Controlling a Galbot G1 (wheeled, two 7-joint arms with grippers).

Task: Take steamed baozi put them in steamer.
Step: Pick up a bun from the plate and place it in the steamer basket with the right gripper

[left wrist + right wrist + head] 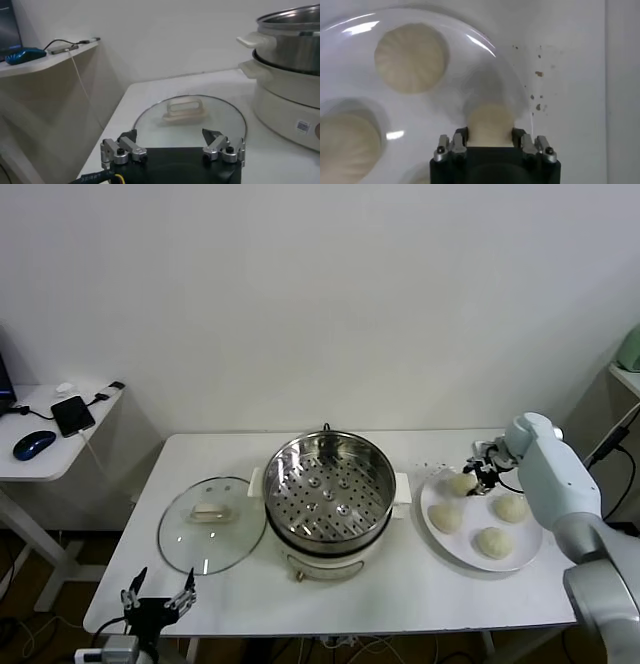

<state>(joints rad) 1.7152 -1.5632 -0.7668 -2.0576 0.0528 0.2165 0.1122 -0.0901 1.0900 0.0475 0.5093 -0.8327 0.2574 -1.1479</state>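
Note:
The steamer (328, 489) stands mid-table, a shiny steel pot with its perforated tray bare; its side shows in the left wrist view (292, 47). Four cream-white baozi are at a white plate (432, 536) to its right. My right gripper (481, 471) is at the plate's far edge, shut on the far-left baozi (462, 482), which fills the gap between its fingers in the right wrist view (490, 125). The other baozi (445, 517) (510, 507) (493, 542) lie on the plate (447, 107). My left gripper (158, 599) is open and empty at the table's front left (172, 137).
A round glass lid (212, 524) with a cream handle lies flat left of the steamer, just beyond my left gripper (190, 120). A side desk (50, 454) with a mouse and phone stands far left. Small dark specks (539, 75) mark the table beside the plate.

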